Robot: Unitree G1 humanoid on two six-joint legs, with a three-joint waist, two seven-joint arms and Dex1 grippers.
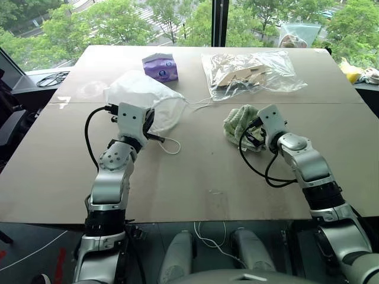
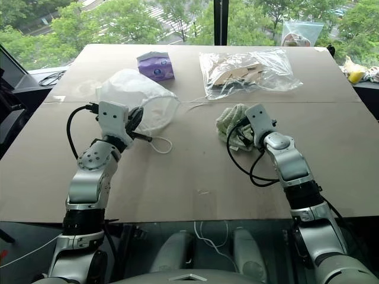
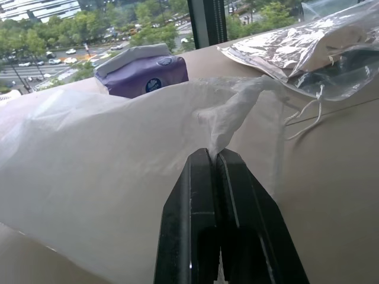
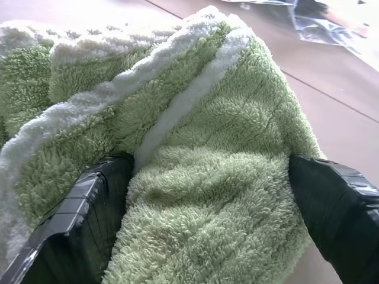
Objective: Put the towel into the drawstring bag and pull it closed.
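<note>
Bag [image 1: 145,97]: thin translucent white fabric, puffed, on the table [image 1: 195,177] left of centre, white cord loop trailing at its mouth. Left gripper [image 3: 216,158]: fingers together, pinching a twisted fold of the bag, plain in the left wrist view. Towel [image 4: 195,148]: light-green fluffy terry with white edging, rumpled, right of centre. Right gripper [image 4: 207,219]: fingers wide apart, one on each side of the towel, seen in the right wrist view. Behind: purple pack [image 1: 160,67]; clear plastic bag [image 1: 249,71], crinkled.
</note>
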